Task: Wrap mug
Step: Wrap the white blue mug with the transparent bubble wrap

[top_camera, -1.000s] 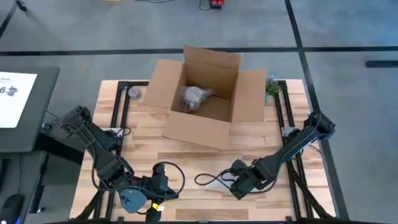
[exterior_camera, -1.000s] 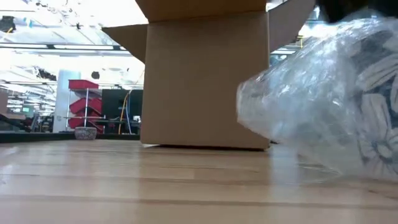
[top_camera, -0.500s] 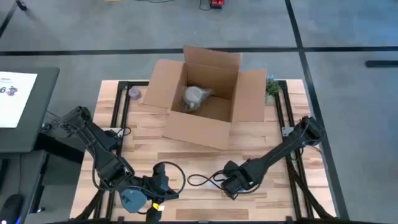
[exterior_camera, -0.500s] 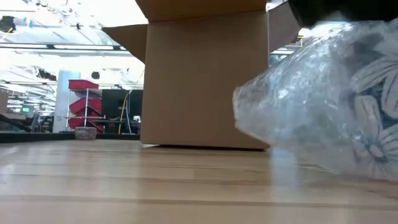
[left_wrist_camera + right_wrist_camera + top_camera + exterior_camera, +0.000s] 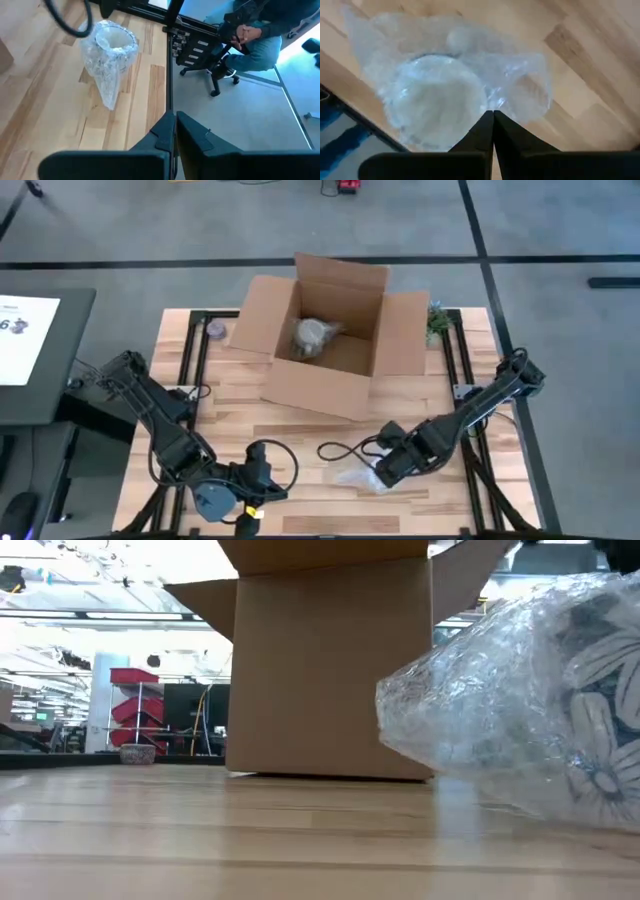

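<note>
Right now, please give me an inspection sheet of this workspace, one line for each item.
Surface: light wooden slatted table, on a black frame.
Job's things: flower-patterned mug in clear bubble wrap, lying at the table's front right; open brown cardboard box holding another wrapped bundle.
Clutter: small round grey object at the back left; small green plant at the back right.
Grippers: right gripper shut, over the wrapped mug; left gripper shut, at the front left.
Cables: black cable loop beside the right arm.
Surroundings: seated person beyond the table; red shelving in the room.

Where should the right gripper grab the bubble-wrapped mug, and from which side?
Probably across the round body of the bubble-wrapped mug, coming from above, where the right gripper hangs shut. The mug lies near the table's front edge with a loose wrap tail trailing off one end; the tail would likely slip, the body looks firm.
</note>
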Available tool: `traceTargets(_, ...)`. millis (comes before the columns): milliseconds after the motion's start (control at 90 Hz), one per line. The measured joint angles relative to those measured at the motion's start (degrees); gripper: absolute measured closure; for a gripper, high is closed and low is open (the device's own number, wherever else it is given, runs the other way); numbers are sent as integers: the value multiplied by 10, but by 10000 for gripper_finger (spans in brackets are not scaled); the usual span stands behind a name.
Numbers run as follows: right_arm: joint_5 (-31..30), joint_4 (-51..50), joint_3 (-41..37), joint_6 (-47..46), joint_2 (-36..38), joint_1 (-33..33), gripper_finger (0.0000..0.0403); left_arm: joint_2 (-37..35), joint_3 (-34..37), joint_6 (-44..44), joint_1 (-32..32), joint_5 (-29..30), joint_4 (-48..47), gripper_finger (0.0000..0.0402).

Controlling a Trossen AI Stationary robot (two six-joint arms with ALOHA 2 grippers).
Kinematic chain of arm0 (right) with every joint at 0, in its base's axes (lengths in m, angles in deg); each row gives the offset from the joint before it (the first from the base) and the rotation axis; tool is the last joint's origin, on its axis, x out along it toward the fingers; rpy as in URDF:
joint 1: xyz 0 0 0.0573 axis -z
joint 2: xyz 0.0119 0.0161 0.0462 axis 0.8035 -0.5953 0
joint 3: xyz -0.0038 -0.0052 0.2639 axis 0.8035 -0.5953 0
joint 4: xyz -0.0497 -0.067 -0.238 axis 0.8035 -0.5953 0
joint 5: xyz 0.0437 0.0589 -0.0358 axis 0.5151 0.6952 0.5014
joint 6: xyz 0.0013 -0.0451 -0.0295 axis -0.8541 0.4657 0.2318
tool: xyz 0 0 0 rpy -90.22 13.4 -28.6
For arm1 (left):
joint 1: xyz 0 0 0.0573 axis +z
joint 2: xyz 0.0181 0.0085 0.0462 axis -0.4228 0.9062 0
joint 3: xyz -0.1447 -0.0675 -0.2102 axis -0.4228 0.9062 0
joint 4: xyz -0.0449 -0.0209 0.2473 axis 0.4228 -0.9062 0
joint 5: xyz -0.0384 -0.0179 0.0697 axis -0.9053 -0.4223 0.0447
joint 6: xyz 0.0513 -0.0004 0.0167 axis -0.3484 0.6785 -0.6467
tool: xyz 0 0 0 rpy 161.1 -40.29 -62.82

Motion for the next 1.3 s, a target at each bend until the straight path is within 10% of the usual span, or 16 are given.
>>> traceTargets(233, -17, 162, -59, 8, -26, 0, 403, 0, 0, 0, -2, 0, 0, 402)
traceTargets(1300, 2, 46, 133, 152, -155, 7, 403, 0, 0, -5, -2, 0, -1, 402)
